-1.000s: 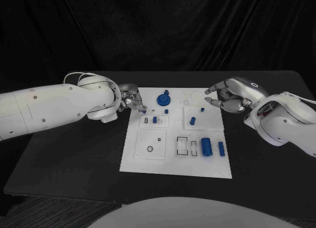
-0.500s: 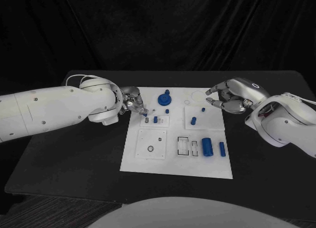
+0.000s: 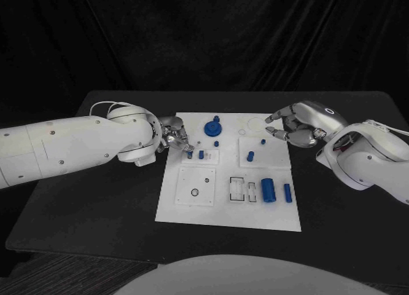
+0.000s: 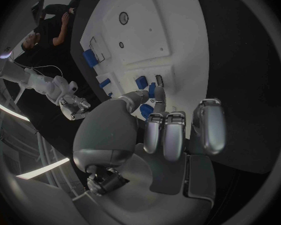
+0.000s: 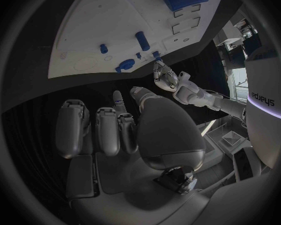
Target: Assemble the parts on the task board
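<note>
The white task board (image 3: 228, 206) lies in the middle of the table. My left hand (image 3: 175, 137) is at its upper left edge and pinches a small blue part (image 4: 152, 91) between thumb and a finger, just above the small slotted plate (image 3: 199, 157) where a blue peg (image 3: 201, 155) stands. My right hand (image 3: 298, 126) hovers by the board's upper right corner with its fingers bent but apart, and there is nothing in them. A round blue part with a knob (image 3: 212, 128) sits near the board's top.
Two blue cylinders, one thick (image 3: 268, 188) and one thin (image 3: 287, 192), lie at the board's lower right beside empty rectangular slots (image 3: 236, 188). Another blue peg (image 3: 250, 156) stands right of centre. Bare black table (image 3: 98, 203) surrounds the board.
My left hand has moved level a little to the right along the board's left edge, towards the slotted plate. The right hand has not moved.
</note>
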`<act>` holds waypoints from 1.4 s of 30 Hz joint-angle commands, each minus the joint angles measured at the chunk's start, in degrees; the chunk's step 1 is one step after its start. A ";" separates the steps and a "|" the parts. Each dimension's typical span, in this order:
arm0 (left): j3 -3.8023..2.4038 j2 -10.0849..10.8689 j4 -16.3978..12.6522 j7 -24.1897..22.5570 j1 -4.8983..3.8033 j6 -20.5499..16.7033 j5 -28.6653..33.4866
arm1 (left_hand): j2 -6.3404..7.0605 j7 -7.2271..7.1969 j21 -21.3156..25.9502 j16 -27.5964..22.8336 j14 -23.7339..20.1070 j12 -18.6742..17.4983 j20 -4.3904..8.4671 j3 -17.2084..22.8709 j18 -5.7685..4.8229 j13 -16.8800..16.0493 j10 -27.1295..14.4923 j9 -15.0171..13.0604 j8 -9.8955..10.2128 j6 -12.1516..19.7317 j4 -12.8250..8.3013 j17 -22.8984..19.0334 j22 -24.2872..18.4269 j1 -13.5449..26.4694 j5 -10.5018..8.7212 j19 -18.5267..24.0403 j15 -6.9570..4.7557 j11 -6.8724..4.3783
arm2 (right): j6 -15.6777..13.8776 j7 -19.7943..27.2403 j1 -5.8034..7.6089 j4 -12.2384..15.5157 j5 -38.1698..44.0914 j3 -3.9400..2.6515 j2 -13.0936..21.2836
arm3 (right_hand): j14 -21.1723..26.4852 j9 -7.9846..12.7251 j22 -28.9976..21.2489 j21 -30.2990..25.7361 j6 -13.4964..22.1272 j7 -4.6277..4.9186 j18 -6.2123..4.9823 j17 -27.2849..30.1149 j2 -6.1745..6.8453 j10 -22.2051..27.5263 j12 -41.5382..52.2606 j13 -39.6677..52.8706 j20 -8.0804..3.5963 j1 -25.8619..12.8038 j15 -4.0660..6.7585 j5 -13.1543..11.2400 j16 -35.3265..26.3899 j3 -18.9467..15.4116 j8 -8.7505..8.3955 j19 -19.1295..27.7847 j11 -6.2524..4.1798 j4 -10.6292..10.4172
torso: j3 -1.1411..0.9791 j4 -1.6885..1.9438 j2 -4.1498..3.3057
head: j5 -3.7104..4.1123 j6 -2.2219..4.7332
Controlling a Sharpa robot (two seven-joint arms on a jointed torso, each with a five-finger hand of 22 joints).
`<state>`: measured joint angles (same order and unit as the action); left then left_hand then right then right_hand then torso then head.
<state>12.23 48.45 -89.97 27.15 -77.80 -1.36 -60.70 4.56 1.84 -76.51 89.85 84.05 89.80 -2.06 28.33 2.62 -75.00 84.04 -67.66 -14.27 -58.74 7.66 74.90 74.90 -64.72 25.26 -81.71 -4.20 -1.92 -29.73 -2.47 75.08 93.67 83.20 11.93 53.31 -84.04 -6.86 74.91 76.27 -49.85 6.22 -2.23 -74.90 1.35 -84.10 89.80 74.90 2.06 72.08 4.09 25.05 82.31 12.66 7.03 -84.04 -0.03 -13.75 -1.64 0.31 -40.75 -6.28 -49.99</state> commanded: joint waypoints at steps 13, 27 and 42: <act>-0.03 -0.20 0.42 -0.71 1.00 0.85 0.43 | -0.46 -0.25 0.50 0.15 5.95 -0.27 0.12 0.44 0.88 -14.61 5.57 -0.03 -0.11 -0.03 -0.12 15.10 10.44 0.15 -0.41 0.51 -0.37 -0.26 | 0.19 -0.79 -0.17 0.07 0.37 -0.03 0.05 | -3.55 0.06 10.87 -0.18 -0.28 0.05 -0.94 -1.93 -0.04 -5.57 -0.03 14.48 0.45 0.69 -0.45 0.42 -0.04 0.29 -0.20 -1.77 0.37 0.26 | -0.05 -0.07 0.00 | -0.03 -0.01; -0.03 0.07 0.47 -0.77 1.13 0.79 0.43 | -0.60 -0.25 0.54 0.15 5.95 -0.37 0.11 0.67 0.88 -14.52 5.49 -0.05 -0.11 -0.01 -0.28 15.10 10.43 0.16 -0.42 0.54 -0.35 -0.26 | 0.21 -0.82 -0.26 0.01 0.37 -0.03 0.06 | -3.55 0.07 10.87 -0.16 -0.29 0.06 -0.93 -1.97 -0.02 -5.57 -0.03 14.48 0.46 0.73 -0.45 0.56 -0.02 0.35 -0.22 -1.77 0.37 0.31 | -0.03 0.02 0.12 | -0.07 -0.01; -0.03 0.03 0.59 -0.45 1.17 1.93 0.43 | -0.76 -0.24 0.65 0.15 5.95 -0.79 0.10 0.91 0.90 -14.17 5.15 -0.06 -0.12 -0.01 -0.43 15.10 10.40 0.17 -0.38 0.62 -0.34 -0.24 | 0.22 -0.84 -0.35 -0.05 0.37 -0.03 -0.03 | -3.55 0.07 10.87 -0.16 -0.29 0.06 -0.93 -1.97 -0.02 -5.57 -0.03 14.48 0.46 0.73 -0.45 0.56 -0.02 0.35 -0.22 -1.77 0.37 0.31 | -0.04 -0.02 0.08 | -0.20 -0.01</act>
<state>12.23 48.58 -89.35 27.16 -76.72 -0.47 -60.65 4.40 2.00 -76.18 89.85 84.05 89.30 -1.86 28.33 2.63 -75.00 84.04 -67.68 -14.19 -58.89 7.65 74.90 74.93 -64.45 25.02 -81.50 -4.20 -1.92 -29.60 -2.49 74.88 93.59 83.20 11.94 53.29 -84.04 -6.87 74.94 76.26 -49.85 6.22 -2.23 -74.93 1.35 -84.10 89.80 74.93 2.06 72.08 4.09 25.26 82.31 12.82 7.03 -84.04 -0.04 -13.58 -1.67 0.27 -40.63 -6.50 -49.99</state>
